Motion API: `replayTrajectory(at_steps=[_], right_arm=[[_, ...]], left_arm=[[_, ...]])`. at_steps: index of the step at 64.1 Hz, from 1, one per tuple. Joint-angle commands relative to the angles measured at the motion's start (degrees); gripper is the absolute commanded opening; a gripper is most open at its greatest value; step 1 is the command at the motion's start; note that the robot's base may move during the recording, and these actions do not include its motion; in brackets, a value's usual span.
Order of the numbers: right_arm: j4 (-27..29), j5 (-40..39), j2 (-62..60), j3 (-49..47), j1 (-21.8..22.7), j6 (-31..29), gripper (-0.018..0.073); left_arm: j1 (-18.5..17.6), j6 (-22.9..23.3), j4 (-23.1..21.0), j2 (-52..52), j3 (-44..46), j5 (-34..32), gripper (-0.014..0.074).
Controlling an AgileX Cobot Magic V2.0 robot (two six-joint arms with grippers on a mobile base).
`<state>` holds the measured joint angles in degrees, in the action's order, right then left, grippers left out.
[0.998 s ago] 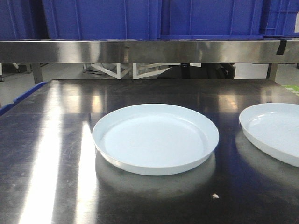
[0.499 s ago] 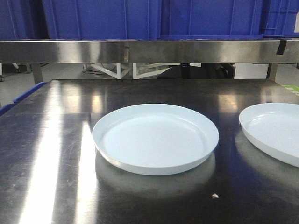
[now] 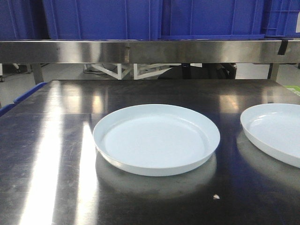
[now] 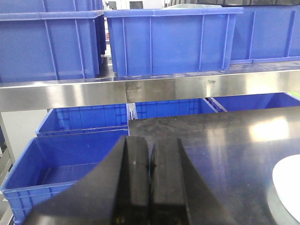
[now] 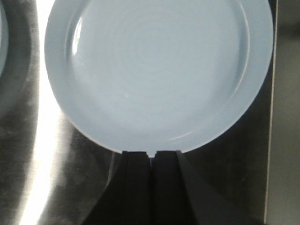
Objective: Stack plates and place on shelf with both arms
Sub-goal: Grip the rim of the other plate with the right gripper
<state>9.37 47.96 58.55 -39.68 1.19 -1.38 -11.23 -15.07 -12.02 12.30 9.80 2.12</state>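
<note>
Two plates, not stacked. Middle plate point(image 3: 156, 139) lay flat on the dark steel tabletop point(image 3: 56, 154). Second plate point(image 3: 276, 131) lay to the right of the middle plate, apart from it, on the same tabletop and cut off by the frame edge. Shelf point(image 3: 150, 51) ran behind and above the middle plate, brushed steel front rail facing the camera, with blue crates point(image 3: 103, 18) standing on it. Neither plate was on the shelf.

Left tool point(image 4: 150, 143) was clenched, fingers pressed flat together with nothing between them. It sat left of the middle plate, above the tabletop, pointing toward the shelf rail. Lower crates point(image 4: 70, 164), open-topped and blue, sat further left of the middle plate, off the tabletop's edge.

Right tool point(image 5: 151, 153) was clenched too and held nothing. It sat right of the middle plate, looking down, with its tips at the near rim of the second plate. Could not tell whether the tips touched the rim. A sliver of the middle plate showed at the left edge of the right wrist view.
</note>
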Motion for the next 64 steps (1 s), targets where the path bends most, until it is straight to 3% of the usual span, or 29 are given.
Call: replayTrajectory(at_steps=[1,14,32,64], right_arm=[[-2.3,-0.3,3.6,-5.6,1.0,-0.5,0.0043],[-2.3,2.6,11.1,-13.3,6.6,-0.6,0.0103],[-2.3,3.1,18.7,-18.0,12.1,-3.6,0.0338],[-4.3,2.7,28.3,-22.2,12.3,-3.6,0.0374]], left_arm=[[0.2,0.1,0.0,0.6,1.8,-4.7,0.008],[0.2,0.1,0.0,0.6,1.8,-4.7,0.008],[0.2,0.1,0.0,0.6,1.8,-4.7,0.008],[0.2,0.1,0.0,0.6,1.8,-4.7,0.008]])
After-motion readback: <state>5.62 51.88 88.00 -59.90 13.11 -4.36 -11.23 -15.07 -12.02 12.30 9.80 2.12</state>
